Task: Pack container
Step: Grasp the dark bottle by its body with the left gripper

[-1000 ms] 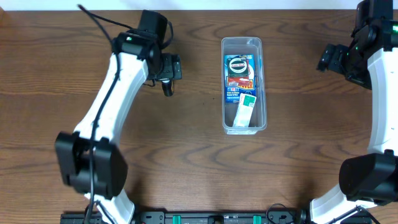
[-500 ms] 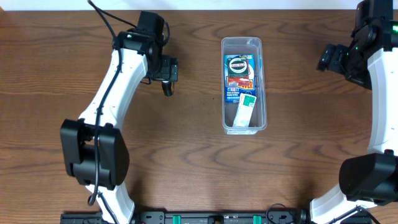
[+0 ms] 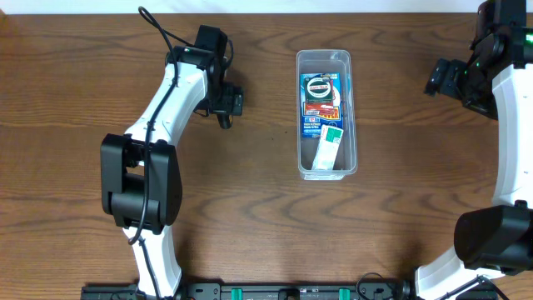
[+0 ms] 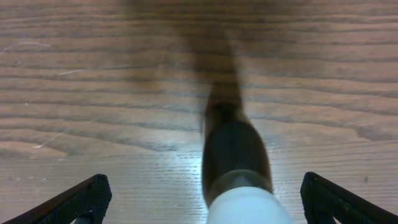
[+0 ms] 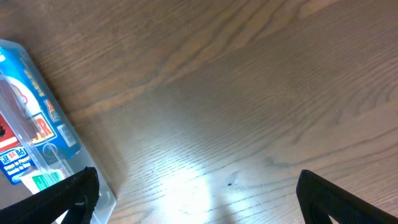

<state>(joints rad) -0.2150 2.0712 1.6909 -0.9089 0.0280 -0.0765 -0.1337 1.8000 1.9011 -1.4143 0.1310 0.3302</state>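
Note:
The clear plastic container (image 3: 351, 112) stands at the table's middle. It holds a blue round-labelled packet (image 3: 321, 87), a red packet (image 3: 321, 109) and a white-and-green packet (image 3: 330, 143). My left gripper (image 3: 226, 107) is well left of the container, low over the wood. In the left wrist view its jaws (image 4: 205, 202) stand wide apart. A blurred dark-tipped, white-bodied stick (image 4: 235, 168) lies between them, untouched by either finger. My right gripper (image 3: 440, 77) hangs open and empty to the right of the container. The container's corner shows in the right wrist view (image 5: 68, 146), left of the gripper (image 5: 199, 199).
The table is brown wood grain (image 3: 400, 208). The left arm's white link (image 3: 162, 100) slants across the left side. The right arm (image 3: 504, 108) runs along the right edge. The table's back edge lies just beyond the container.
The left arm has swung, its lower links moving right and up, and its gripper has shifted slightly right and down. The right arm and the container have not moved.

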